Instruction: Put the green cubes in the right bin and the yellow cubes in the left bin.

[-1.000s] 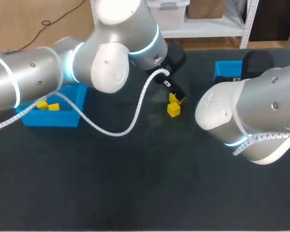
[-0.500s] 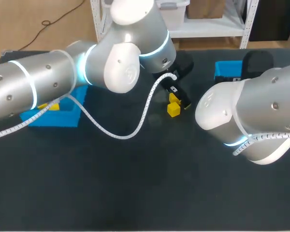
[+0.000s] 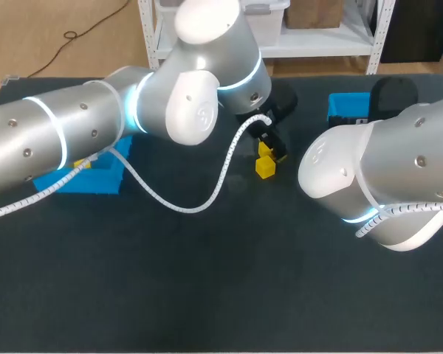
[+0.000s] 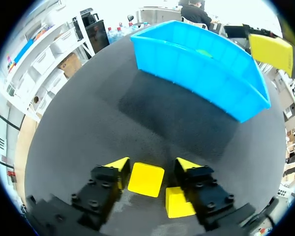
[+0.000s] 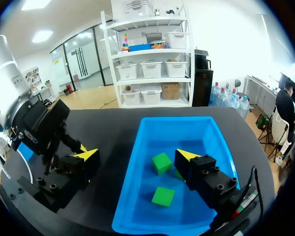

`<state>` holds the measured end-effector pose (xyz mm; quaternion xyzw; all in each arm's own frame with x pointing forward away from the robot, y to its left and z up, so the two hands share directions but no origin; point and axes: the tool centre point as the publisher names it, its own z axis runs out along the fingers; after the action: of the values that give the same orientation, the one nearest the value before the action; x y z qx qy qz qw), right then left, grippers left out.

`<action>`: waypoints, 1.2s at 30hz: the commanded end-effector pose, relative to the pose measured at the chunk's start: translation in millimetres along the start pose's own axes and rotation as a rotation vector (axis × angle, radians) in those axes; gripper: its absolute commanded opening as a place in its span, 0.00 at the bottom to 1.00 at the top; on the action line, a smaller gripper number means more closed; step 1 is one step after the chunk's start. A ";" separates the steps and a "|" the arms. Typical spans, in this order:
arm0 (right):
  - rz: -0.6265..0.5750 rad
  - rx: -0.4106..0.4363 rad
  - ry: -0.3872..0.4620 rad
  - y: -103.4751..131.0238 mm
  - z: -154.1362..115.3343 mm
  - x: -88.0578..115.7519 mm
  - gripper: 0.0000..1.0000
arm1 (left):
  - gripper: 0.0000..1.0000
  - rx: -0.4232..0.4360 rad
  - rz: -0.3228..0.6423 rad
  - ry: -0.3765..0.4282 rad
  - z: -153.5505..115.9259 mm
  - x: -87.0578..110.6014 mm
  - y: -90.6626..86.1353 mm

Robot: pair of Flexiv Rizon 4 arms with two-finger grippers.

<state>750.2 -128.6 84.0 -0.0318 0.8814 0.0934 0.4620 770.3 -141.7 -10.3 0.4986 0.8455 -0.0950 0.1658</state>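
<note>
From above, the left gripper (image 3: 270, 146) sits at the worktop's middle over the yellow cubes (image 3: 264, 168). The left bin (image 3: 103, 177) is near the left edge, the right bin (image 3: 345, 107) by the far right corner.

At the left wrist, the fingers stand apart. The first yellow cube (image 4: 146, 179) lies between them, and the second yellow cube (image 4: 179, 202) is beside one finger.

At the right wrist, the right gripper (image 5: 137, 156) hangs spread above the right bin, which holds green cubes (image 5: 163, 196).

Blue bins: two, the left bin (image 3: 88, 183) and the right bin (image 5: 135, 191). Yellow cubes on the tabletop (image 4: 88, 123): two, the first yellow cube (image 4: 146, 179) and the second yellow cube (image 4: 179, 202). Green cubes in clear view: two, the near green cube (image 5: 163, 196) and the far green cube (image 5: 162, 162) (left bin contents mostly hidden).
</note>
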 end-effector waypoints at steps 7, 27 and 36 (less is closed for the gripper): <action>0.000 -0.004 -0.002 -1.1 -0.8 0.4 1.00 | 0.00 -0.034 0.039 0.007 -11.7 6.1 -5.6; 0.000 -0.004 -0.002 -1.1 -0.8 0.4 1.00 | 0.00 -0.390 -0.264 -0.056 -165.5 99.3 110.9; 0.000 -0.004 -0.002 -1.1 -0.8 0.4 1.00 | 0.00 -0.466 -0.502 0.016 -202.7 188.3 143.9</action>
<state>750.2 -128.7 84.0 -0.0317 0.8814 0.0934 0.4620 815.5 115.1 94.2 0.2347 0.9403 0.0717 0.2359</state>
